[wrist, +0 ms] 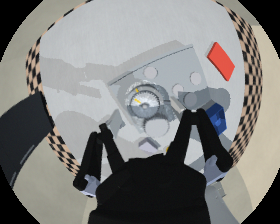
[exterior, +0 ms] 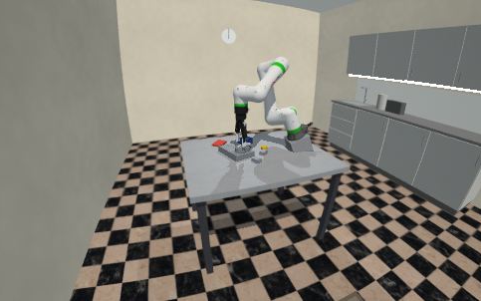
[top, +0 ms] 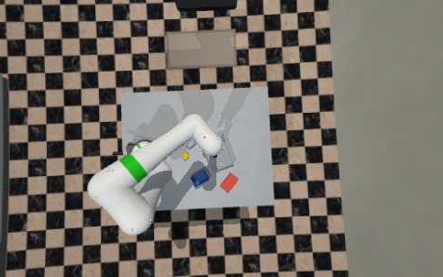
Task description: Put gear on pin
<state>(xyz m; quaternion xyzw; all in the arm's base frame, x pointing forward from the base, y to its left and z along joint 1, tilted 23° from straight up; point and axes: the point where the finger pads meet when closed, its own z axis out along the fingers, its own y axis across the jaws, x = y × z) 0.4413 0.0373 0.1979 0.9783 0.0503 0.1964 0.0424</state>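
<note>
The gear (wrist: 145,102) sits on the pin of the grey timing case (wrist: 180,64) (top: 227,158) (exterior: 237,152), with a small yellowish mark on its face. I cannot tell how far down the pin it sits or where the arrow points. My gripper (wrist: 145,108) (exterior: 242,142) (top: 214,159) hangs straight over the gear. Its fingers are spread apart on either side of the gear and do not touch it. In the top view the arm's wrist hides the gear.
A blue block (top: 199,178) (wrist: 216,119) lies close beside the case, and a flat red block (top: 228,182) (exterior: 218,143) (wrist: 221,60) just beyond it. A yellow piece (top: 185,156) (exterior: 264,148) and a small grey block (top: 191,144) (exterior: 258,159) lie on the case's other side.
</note>
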